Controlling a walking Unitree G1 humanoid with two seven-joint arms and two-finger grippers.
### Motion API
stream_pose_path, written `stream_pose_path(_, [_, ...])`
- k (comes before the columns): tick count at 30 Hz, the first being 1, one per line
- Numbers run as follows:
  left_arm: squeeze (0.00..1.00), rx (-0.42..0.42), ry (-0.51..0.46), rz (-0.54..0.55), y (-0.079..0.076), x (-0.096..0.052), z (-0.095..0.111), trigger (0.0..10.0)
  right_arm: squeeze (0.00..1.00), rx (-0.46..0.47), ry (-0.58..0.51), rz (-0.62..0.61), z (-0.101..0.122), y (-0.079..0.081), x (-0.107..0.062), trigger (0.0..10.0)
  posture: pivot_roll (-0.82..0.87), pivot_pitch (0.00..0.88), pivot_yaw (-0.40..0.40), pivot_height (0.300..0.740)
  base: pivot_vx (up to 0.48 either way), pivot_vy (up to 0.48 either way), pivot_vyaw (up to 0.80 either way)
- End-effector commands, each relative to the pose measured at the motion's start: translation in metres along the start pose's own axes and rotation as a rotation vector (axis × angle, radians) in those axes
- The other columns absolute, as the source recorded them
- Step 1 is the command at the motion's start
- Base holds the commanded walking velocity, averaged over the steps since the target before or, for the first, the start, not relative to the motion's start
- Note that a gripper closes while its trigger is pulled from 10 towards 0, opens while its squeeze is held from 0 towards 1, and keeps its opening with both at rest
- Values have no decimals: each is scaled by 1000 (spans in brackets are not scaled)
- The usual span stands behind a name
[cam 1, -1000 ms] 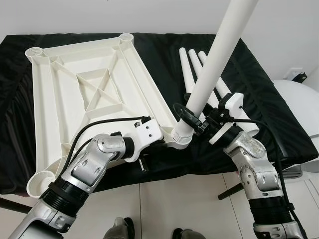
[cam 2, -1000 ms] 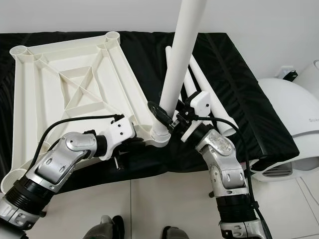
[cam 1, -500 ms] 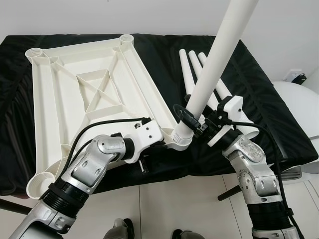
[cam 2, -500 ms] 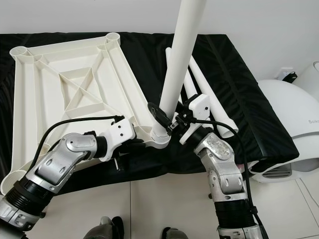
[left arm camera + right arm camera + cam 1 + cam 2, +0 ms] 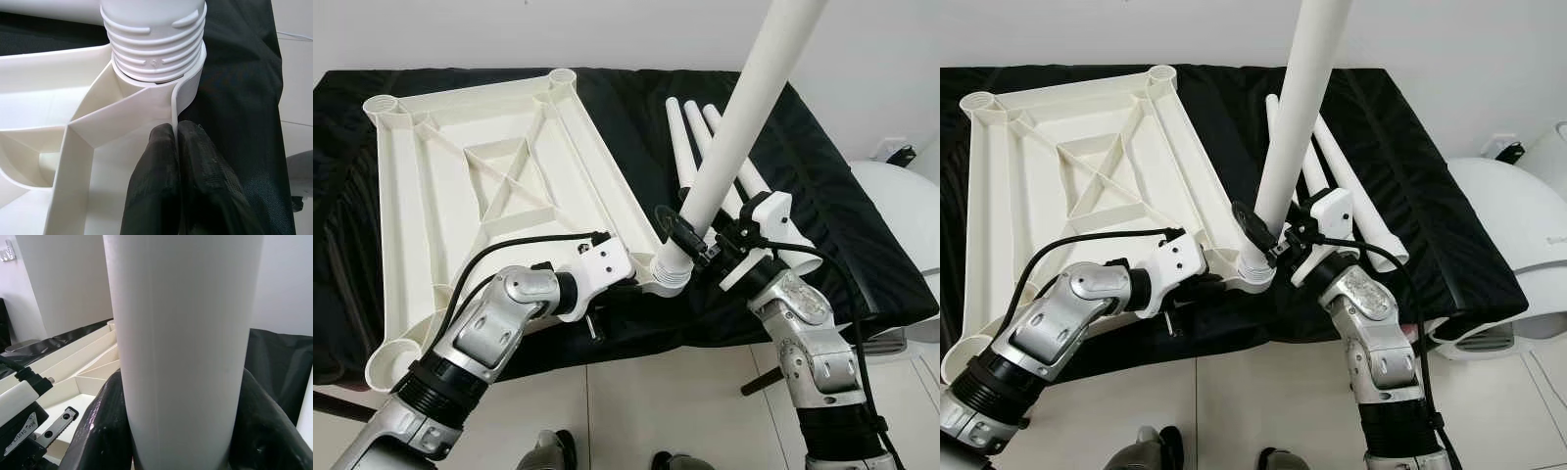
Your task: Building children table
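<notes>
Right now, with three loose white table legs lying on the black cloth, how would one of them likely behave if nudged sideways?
The loose table legs are round, tapered tubes lying flat, so one would probably roll, curving toward its thinner end. They look like hollow moulded plastic, so likely light and stiff. The soft black cloth may damp the roll somewhat.

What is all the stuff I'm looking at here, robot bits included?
Tabletop: one, white, ribbed underside up, lying on the black cover.
Leg: one, white, standing in the tabletop's near corner socket, threaded end partly in.
Spare legs: three, white, lying side by side on the cover behind the standing leg.
Cover: one, black, spread under everything.
Appliance: one, white, rounded, on the floor at the right.
Floor: light tiles, near edge.
Left gripper: black fingers pinched on the tabletop's rim beside the socket.
Right gripper: black fingers clasping the leg.
</notes>
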State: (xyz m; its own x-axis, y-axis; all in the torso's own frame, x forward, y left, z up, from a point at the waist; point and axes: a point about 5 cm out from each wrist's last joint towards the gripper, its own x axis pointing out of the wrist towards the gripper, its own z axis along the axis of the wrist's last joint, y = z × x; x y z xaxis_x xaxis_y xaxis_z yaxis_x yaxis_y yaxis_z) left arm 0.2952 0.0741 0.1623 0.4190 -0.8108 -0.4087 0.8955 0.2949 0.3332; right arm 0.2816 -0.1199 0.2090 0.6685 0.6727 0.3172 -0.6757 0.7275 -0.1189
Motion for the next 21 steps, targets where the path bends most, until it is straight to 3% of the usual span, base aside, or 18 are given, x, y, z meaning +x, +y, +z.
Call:
stream_pose_path(1, [0, -44, 86, -13, -8, 8, -18, 10000, 0, 97, 65, 85, -19, 23, 5, 10000, -40, 182, -18, 740, 0, 0, 0])
stream_pose_path(21, [0, -41, 90, -6, -6, 6, -18, 10000, 0, 90, 67, 71, -18, 22, 6, 10000, -35, 184, -19, 740, 0, 0, 0])
